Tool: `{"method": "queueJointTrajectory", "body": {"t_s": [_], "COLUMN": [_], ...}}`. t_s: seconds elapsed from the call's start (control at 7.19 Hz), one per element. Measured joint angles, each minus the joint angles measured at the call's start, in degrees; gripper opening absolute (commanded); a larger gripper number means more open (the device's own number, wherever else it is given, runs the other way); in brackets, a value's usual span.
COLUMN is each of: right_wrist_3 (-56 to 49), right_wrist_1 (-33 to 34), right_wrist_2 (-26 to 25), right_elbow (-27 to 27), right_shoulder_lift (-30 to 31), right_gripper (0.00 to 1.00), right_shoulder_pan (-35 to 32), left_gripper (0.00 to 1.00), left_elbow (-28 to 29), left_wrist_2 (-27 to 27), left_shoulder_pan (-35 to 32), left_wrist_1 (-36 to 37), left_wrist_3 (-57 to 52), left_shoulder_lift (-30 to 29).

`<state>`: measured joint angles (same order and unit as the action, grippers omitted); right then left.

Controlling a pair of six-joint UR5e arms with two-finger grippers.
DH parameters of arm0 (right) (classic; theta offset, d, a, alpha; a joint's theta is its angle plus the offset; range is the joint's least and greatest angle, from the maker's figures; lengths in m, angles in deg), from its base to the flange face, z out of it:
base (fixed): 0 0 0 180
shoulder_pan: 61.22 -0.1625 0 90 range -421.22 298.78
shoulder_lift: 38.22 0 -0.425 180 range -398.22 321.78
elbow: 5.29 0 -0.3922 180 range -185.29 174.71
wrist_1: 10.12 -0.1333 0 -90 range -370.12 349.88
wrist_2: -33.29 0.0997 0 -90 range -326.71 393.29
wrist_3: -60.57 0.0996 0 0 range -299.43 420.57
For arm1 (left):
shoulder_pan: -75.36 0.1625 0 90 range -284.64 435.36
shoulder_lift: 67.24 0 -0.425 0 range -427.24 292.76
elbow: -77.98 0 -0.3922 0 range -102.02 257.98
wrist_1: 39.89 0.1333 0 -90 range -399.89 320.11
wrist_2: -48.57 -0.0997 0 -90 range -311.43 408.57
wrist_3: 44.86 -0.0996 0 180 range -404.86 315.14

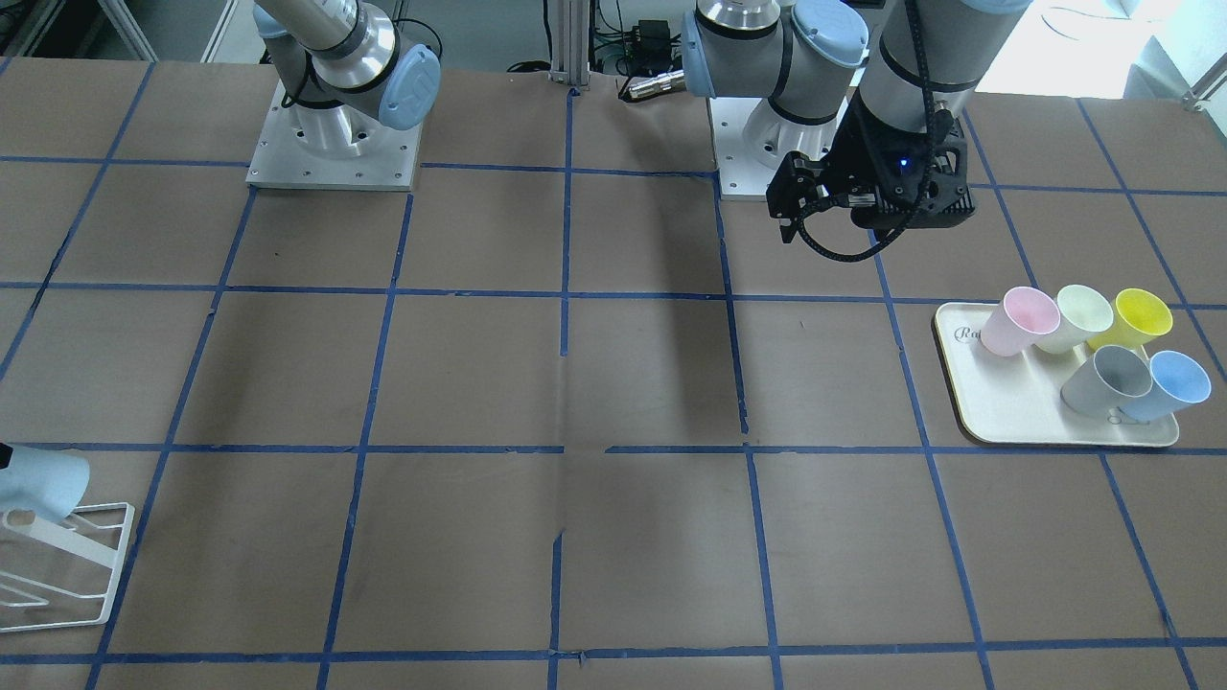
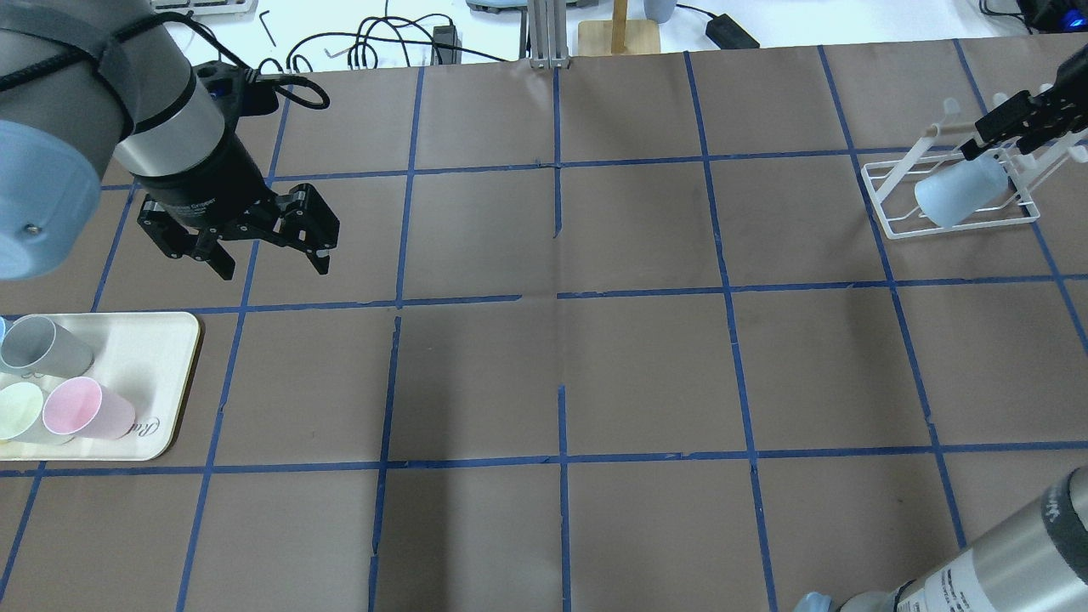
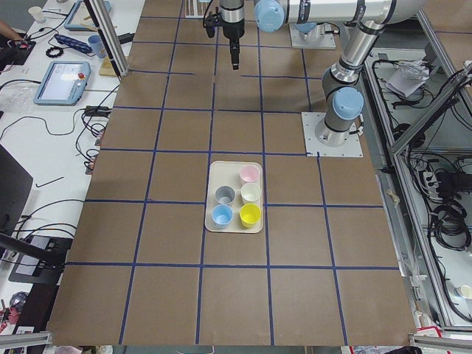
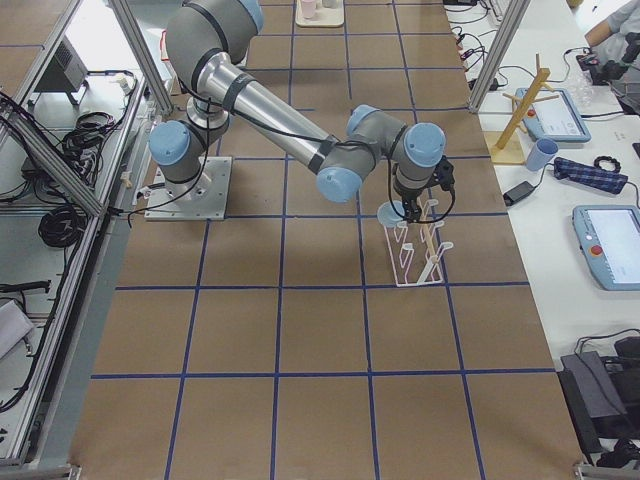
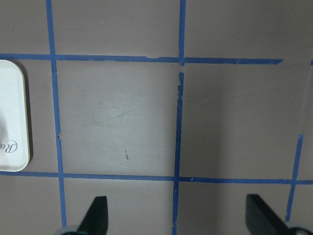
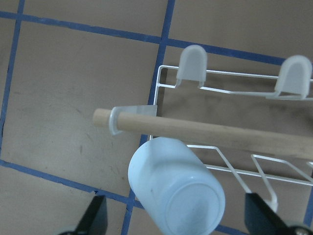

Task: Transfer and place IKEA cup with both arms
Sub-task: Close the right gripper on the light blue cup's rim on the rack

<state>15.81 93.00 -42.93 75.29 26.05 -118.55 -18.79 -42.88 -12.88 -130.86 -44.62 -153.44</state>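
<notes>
Light-blue IKEA cup (image 6: 176,188) hangs tilted, mouth-down, on the white wire rack (image 6: 191,61), just under a wooden dowel (image 6: 195,129). Right pincer (image 6: 176,197) stands wide open either side of it, gripping nothing; it should probably back straight off, clear of dowel and wire. Left pincer (image 2: 275,270), open and empty, hovers over the brown, blue-taped desk (image 2: 646,374) near the cup tray (image 2: 170,357). Cables (image 2: 374,42) lie beyond.

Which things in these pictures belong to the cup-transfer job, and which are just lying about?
Job:
light-blue cup on the white wire rack
right end effector, open, close to it
left end effector, open, empty

Lying about:
tray holding pink cup, pale green cup, yellow cup, grey cup, second blue cup
</notes>
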Motion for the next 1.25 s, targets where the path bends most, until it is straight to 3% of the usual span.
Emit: {"method": "queueJointTrajectory", "body": {"t_s": [1.25], "right_wrist_3": [4.99], "right_wrist_1": [0.01], "right_wrist_2": [-0.11], "right_elbow": [3.34], "right_shoulder_lift": [0.71], "right_gripper": [1.00], "right_shoulder_pan": [0.77], "left_gripper": [1.00], "left_elbow": [0.00], "left_wrist_2": [-0.03], "left_shoulder_pan": [0.06], "left_wrist_1": [0.00], "left_wrist_3": [0.02], "left_shoulder_lift": [0.05]}}
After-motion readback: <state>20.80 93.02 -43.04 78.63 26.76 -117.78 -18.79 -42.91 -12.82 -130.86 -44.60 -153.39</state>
